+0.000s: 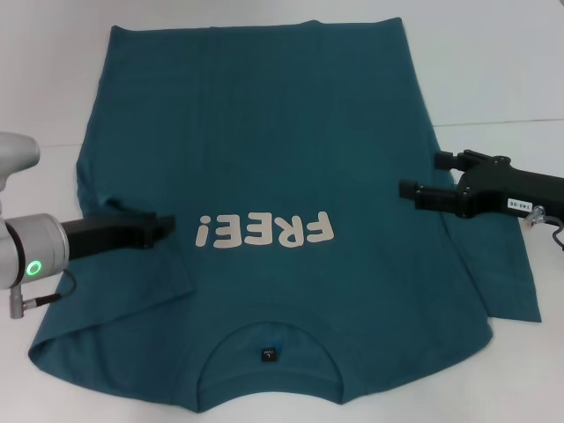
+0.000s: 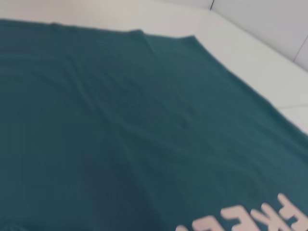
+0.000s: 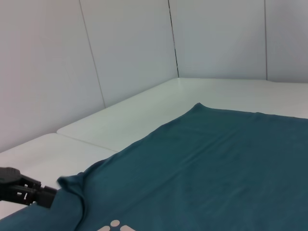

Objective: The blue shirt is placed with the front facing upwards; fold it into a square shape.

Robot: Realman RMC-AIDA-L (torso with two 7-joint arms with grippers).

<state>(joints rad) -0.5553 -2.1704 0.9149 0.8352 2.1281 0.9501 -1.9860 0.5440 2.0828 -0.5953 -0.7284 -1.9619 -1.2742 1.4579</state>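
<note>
Teal-blue shirt (image 1: 291,150): lay flat, front up, across the white desk (image 1: 502,79), collar at 6 o'clock. Left gripper (image 1: 163,226): at 9 o'clock over the sleeve; fingers nearly closed. Right gripper (image 1: 421,178): at 3 o'clock above the shirt's edge, fingers spread, empty. Risk: uneven side grasps would likely skew the fold.

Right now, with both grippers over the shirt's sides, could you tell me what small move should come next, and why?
Probably open the left gripper wider to leave the folded sleeve, and move the right gripper off the blue shirt: it lies flat, lettering up, left sleeve folded in, neither gripper holding cloth.
</note>
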